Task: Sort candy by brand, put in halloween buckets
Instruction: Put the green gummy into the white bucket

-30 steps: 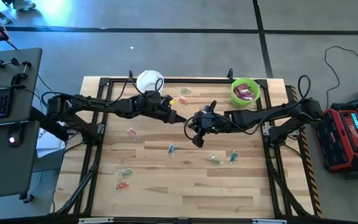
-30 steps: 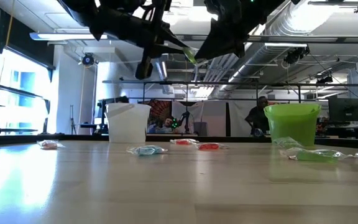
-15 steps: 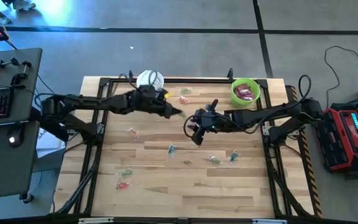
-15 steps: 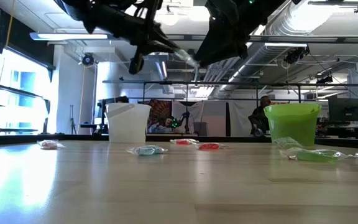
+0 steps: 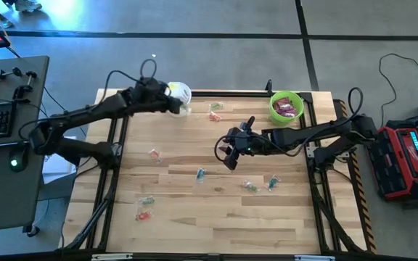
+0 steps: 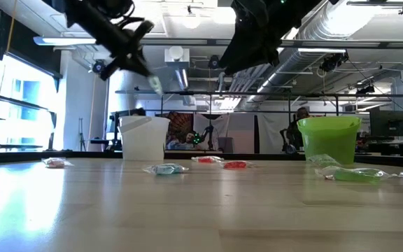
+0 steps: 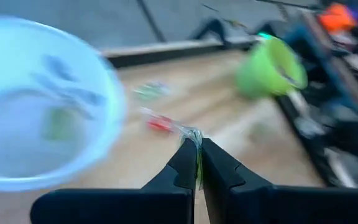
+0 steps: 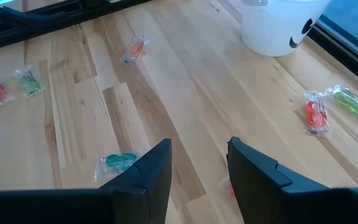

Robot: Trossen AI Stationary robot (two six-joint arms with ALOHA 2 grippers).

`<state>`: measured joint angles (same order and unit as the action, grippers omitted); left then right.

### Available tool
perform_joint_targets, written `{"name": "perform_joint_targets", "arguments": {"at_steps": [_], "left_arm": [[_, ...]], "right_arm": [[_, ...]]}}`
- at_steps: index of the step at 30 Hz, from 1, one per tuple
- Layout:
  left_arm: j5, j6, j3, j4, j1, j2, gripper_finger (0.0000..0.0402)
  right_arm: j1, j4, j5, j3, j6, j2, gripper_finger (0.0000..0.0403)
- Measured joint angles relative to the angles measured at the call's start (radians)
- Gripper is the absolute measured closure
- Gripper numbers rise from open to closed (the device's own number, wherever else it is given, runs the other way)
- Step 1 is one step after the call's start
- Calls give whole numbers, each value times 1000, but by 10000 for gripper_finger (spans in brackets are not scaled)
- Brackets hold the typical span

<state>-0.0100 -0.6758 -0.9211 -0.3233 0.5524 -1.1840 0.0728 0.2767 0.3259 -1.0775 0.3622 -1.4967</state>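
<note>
A small clear-wrapped candy (image 7: 193,135) is pinched between the closed fingers of the left gripper (image 7: 198,163), its crinkled wrapper sticking out past the fingertips. The left arm reaches in from the table's left side to the far left corner, and the gripper hangs in the air right at the rim of the white bucket (image 5: 179,93), with a few pieces dimly visible inside the white bucket in the left wrist view.

The right gripper (image 8: 199,163) hovers above the middle of the table (image 5: 194,196), its arm stretched in from the right edge; its fingers stand apart and hold nothing.

The green bucket (image 5: 287,106) sits at the far right of the table with magenta-purple packets (image 5: 287,109) inside. Loose clear-wrapped candies lie scattered on the wood: a red and green pair (image 5: 214,111) near the far edge between the buckets, a red one (image 5: 154,154) left of centre, a bluish one (image 5: 200,174) below the right gripper, a green and a bluish one (image 5: 260,184) to the right, and a green and red pair (image 5: 145,208) near the front left.

The white bucket bears a dark face-like mark (image 8: 302,32); no writing on any wrapper can be read.
</note>
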Motion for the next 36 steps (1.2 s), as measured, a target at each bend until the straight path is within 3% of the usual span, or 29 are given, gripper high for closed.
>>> {"name": "perform_joint_targets", "arguments": {"at_steps": [6, 13, 26, 36], "left_arm": [[91, 71, 0, -27, 86, -11, 399], [44, 164, -13, -51, 180, -132, 399], [40, 552, -353, -427, 254, -443, 399], [-15, 699, -490, -541, 280, -617, 399]], "right_arm": [[-1, 0, 14, 0, -3, 0, 261], [-8, -1, 14, 0, -3, 0, 261], [-29, -4, 13, 0, -3, 0, 261], [-29, -4, 12, 0, -1, 0, 261]]}}
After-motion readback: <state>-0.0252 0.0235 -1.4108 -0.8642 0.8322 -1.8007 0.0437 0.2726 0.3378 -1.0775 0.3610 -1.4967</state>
